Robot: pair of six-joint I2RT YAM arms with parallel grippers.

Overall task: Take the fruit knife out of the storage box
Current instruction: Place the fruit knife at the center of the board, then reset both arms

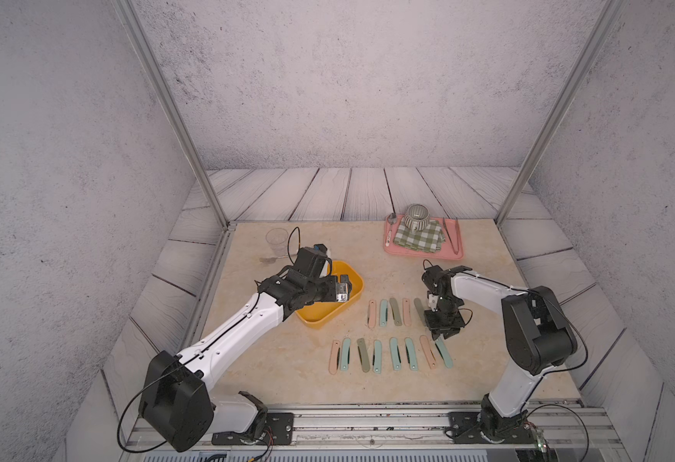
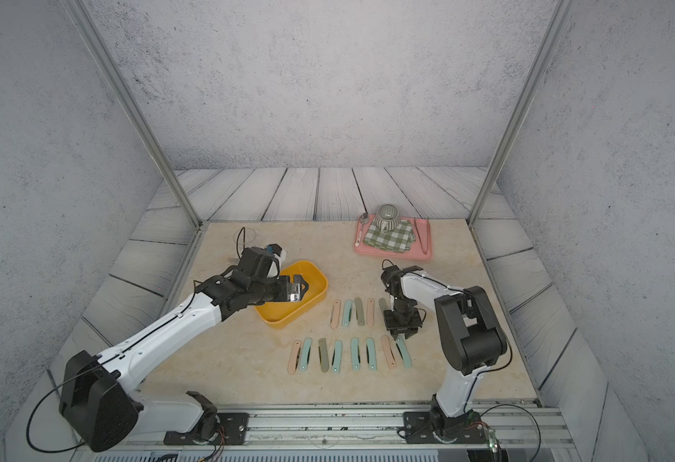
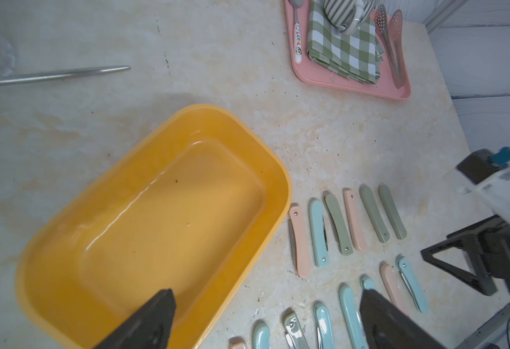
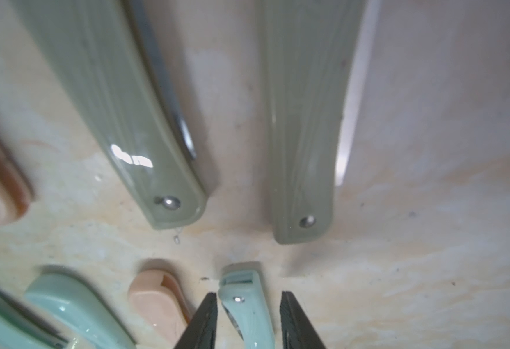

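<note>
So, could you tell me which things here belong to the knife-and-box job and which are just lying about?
In the job: yellow box, empty; folded knives in two rows; right gripper closed on the teal knife; left gripper open at the box.

Lying about: pink tray, mug, checked cloth, spoon, tongs, clear cup.

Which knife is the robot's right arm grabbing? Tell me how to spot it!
Find the near row of folded knives on the table. Go to its right end, under the right end effector. It is the teal knife pinched at its tip, beside a pink knife.
</note>
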